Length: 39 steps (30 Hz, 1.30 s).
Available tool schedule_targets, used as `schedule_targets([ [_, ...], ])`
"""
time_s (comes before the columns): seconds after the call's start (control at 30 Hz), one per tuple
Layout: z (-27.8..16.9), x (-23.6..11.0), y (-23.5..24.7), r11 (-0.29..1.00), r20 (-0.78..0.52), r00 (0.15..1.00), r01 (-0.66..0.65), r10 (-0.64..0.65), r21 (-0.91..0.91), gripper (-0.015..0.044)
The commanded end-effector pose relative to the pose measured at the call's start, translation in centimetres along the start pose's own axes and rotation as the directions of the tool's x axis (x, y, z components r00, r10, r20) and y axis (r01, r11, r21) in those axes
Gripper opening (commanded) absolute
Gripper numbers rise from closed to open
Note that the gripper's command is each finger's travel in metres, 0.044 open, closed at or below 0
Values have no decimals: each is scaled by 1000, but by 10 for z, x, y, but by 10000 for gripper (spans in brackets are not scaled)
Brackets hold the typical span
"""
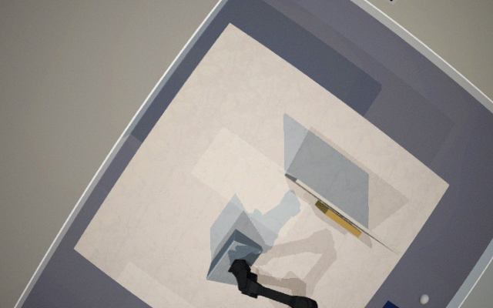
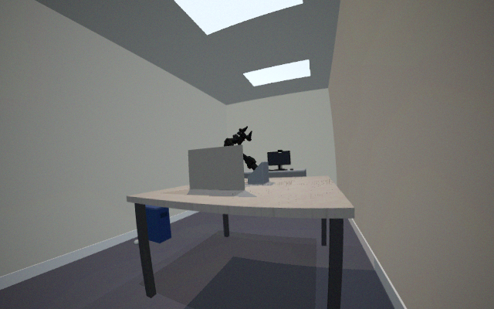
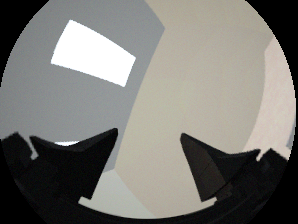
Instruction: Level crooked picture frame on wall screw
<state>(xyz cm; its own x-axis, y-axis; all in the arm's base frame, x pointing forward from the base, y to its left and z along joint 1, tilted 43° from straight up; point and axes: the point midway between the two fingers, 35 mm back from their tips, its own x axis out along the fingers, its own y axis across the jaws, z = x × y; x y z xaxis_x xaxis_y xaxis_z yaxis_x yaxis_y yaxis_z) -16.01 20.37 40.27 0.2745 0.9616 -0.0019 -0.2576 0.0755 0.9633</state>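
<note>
Tool (image 3: pixel 148 163) is wide open, nothing between the fingers. Wrist view only shows ceiling, a bright ceiling light panel (image 3: pixel 93 52), beige wall and a strip of tabletop past the fingertips: the tool is aimed upward, away from the work. No frame in that view.

Top view is the only one showing the picture frame (image 1: pixel 339 219): a thin yellow edge seen from above, against the face of the upright wall panel (image 1: pixel 327 173) on the arm's side. The frame sits well apart from the tool, across a stretch of tabletop (image 1: pixel 162 200). Tilt can't be read from above. The arm (image 1: pixel 266 292) enters from the bottom edge, with its base end by a grey-blue wedge block (image 1: pixel 231 246).

Exterior view looks at the panel's back side (image 2: pixel 216 168), so the frame is hidden there. It does show what the top view can't: the tool (image 2: pixel 244 133) raised above the panel's top edge, fingers spread, pointing up. A monitor (image 2: pixel 279 158) stands behind the tool, and a blue box (image 2: pixel 158 224) sits under the tabletop.
</note>
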Motion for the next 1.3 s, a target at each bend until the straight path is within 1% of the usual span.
schedule_targets([
  [0.0, -1, 0, 0, 1000, -4, 1000, 1, -1, -4, 374],
  [0.07, -5, 5, 0, 999, -33, 999, 4, -5, -37, 321],
  [0.13, 3, 24, -7, 998, -9, 1000, 28, -28, -51, 269],
  [0.17, 9, 34, -11, 998, 8, 999, 40, -40, -53, 260],
  [0.3, 36, 69, -27, 994, 74, 994, 90, -86, -58, 260],
  [0.43, 67, 96, -49, 988, 142, 980, 146, -139, -39, 260],
  [0.67, 131, 127, -82, 976, 253, 945, 218, -207, -15, 260],
  [0.8, 171, 134, -101, 968, 318, 917, 250, -239, 6, 260],
  [0.97, 219, 132, -124, 959, 393, 879, 280, -270, 33, 260],
  [1.1, 256, 123, -141, 954, 451, 845, 297, -288, 54, 260],
  [1.27, 297, 103, -160, 947, 522, 797, 311, -304, 76, 260],
])
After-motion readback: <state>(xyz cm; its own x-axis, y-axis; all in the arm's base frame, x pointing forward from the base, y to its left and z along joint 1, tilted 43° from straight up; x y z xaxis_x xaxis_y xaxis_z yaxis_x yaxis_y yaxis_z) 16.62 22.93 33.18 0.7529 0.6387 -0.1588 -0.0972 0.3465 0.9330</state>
